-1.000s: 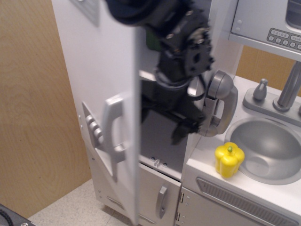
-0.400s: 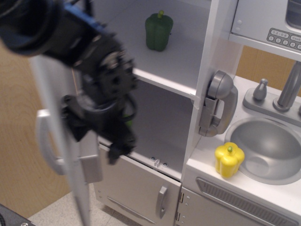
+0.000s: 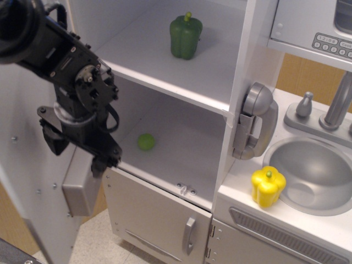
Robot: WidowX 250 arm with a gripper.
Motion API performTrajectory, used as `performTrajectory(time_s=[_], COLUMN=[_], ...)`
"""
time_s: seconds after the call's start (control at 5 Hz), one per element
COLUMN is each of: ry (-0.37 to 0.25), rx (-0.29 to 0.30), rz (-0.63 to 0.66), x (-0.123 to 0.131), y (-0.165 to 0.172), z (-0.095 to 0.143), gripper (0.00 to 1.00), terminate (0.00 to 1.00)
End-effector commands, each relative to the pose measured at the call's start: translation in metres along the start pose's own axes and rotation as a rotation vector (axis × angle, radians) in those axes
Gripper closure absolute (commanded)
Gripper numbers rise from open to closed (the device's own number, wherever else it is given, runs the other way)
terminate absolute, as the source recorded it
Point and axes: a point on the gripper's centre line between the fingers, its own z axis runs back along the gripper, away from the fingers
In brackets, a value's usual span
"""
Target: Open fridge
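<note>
The tall white fridge (image 3: 242,66) stands open. Its large door (image 3: 27,181) is swung far out to the left and shows its inner face, with a grey box (image 3: 80,190) on it; the handle and dispenser panel are hidden on the far side. My black gripper (image 3: 77,154) hangs in front of the door's inner face, at the left edge of the fridge opening. Its fingers point down, spread apart, and hold nothing. Inside, a green pepper (image 3: 185,36) stands on the upper shelf and a small green ball (image 3: 146,142) lies on the lower shelf.
A shorter white door with a small silver handle (image 3: 188,235) is shut below the opening. A grey toy phone (image 3: 256,121) hangs on the fridge's right side. A yellow pepper (image 3: 268,186) sits by the sink (image 3: 313,173), and the grey microwave (image 3: 319,27) is at top right.
The fridge door has swung from nearly edge-on to wide open at the left. My gripper has moved left with it, out of the fridge opening, uncovering the green ball.
</note>
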Motion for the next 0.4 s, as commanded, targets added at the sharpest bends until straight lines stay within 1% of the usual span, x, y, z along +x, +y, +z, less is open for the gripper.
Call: performTrajectory(time_s=[0.0,0.2], ry=[-0.126,-0.122], rx=[0.053,0.073], rz=[0.134,0.213], x=[0.048,0.059], y=[0.049,0.067], z=[-0.007,-0.005], gripper=[0.0,0.0], terminate=[0.0,1.0])
